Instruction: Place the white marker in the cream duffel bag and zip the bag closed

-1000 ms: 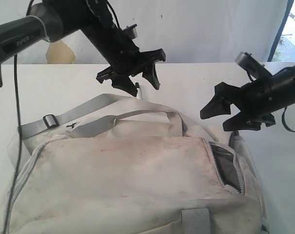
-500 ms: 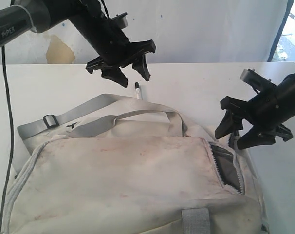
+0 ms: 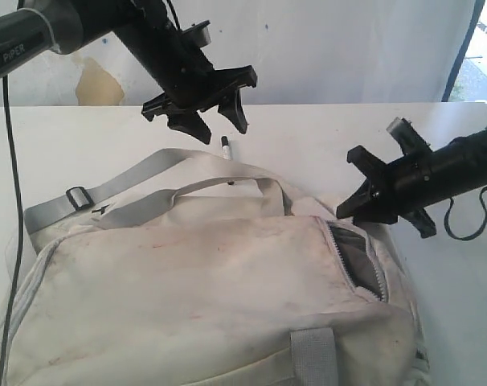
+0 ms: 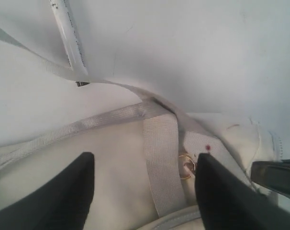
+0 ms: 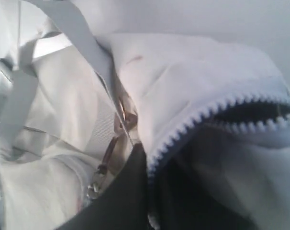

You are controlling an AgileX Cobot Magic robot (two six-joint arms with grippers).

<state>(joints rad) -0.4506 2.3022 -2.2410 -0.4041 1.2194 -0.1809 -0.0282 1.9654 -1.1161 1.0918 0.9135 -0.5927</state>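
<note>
Your white marker [image 3: 227, 151] lies on the table [image 3: 324, 137] just behind the cream duffel bag [image 3: 187, 281], black cap pointing away; the soiled bag's zipper [image 3: 338, 245] gapes open at one end.

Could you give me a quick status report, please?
Left gripper open, above marker. Right gripper open, at bag's open zipper. Marker on table behind bag, not yet in. Grey strap crosses marker.

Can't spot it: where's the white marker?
Exterior view, left of centre: the white marker lies on the table behind the cream duffel bag, near the left gripper.
</note>
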